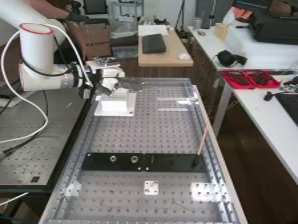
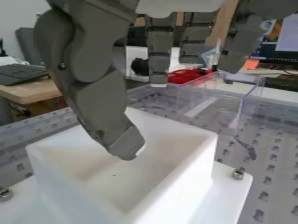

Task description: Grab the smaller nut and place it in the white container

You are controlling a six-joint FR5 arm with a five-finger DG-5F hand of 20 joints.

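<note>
The dark grey hand (image 1: 130, 83) is over the far left part of the perforated bench, just above the white container (image 1: 114, 102). In the wrist view the hand (image 2: 100, 85) has its thumb slanting down over the opening of the white container (image 2: 167, 202), with the other fingers relaxed and apart from it. Nothing is seen between thumb and fingers. A tiny dark speck marks the container's pale inner floor. On the black bar (image 1: 169, 162) stand the larger nut (image 1: 113, 158) and the bearing (image 1: 134, 159).
A thin wooden stick (image 1: 203, 136) leans at the bar's right end, near the bench's right rail. The container's white base plate (image 2: 229, 192) has metal screws (image 2: 238, 174). Red trays (image 1: 249, 79) lie on the side table at the right.
</note>
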